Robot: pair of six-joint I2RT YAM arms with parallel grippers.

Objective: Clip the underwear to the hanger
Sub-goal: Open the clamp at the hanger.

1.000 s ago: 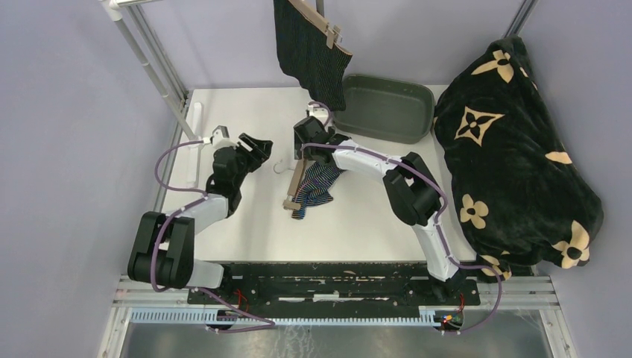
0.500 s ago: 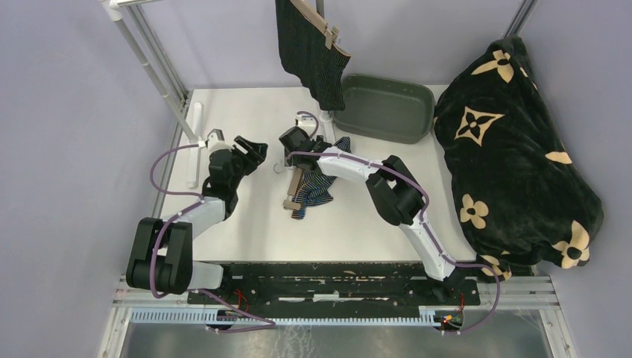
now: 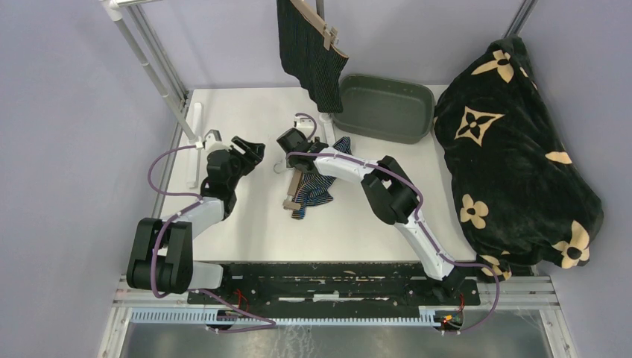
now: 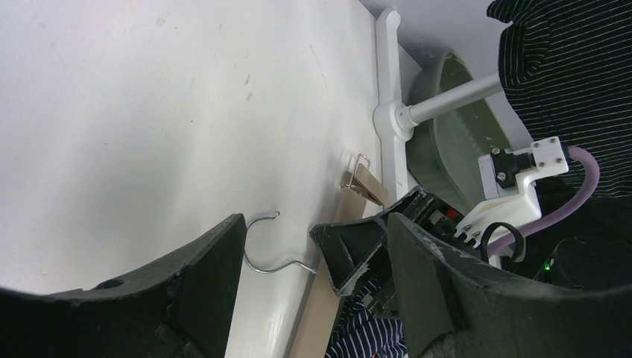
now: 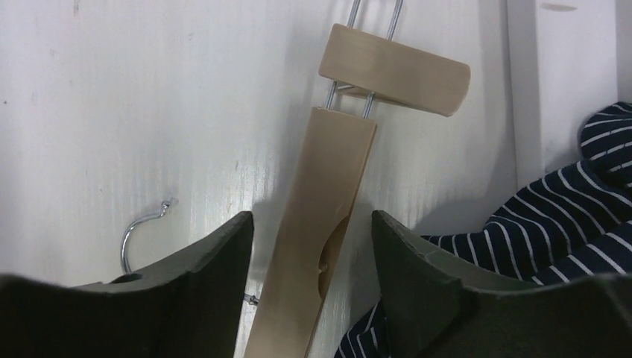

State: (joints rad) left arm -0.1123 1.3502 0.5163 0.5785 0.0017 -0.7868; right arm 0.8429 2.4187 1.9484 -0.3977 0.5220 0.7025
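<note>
Wood shows between the right fingers [image 5: 417, 253] — we see them spread on either side of the hanger [image 5: 328, 194], which lies flat on the white tabletop [image 3: 246, 112], and they grip nothing. The navy striped underwear [image 3: 322, 186] is bunched just right of that hanger, touching it, while the black pinstriped underwear [image 3: 309, 52] hangs at the far edge. The left fingers [image 4: 209, 261] hover wide apart and empty, left of the hanger's hook.
</note>
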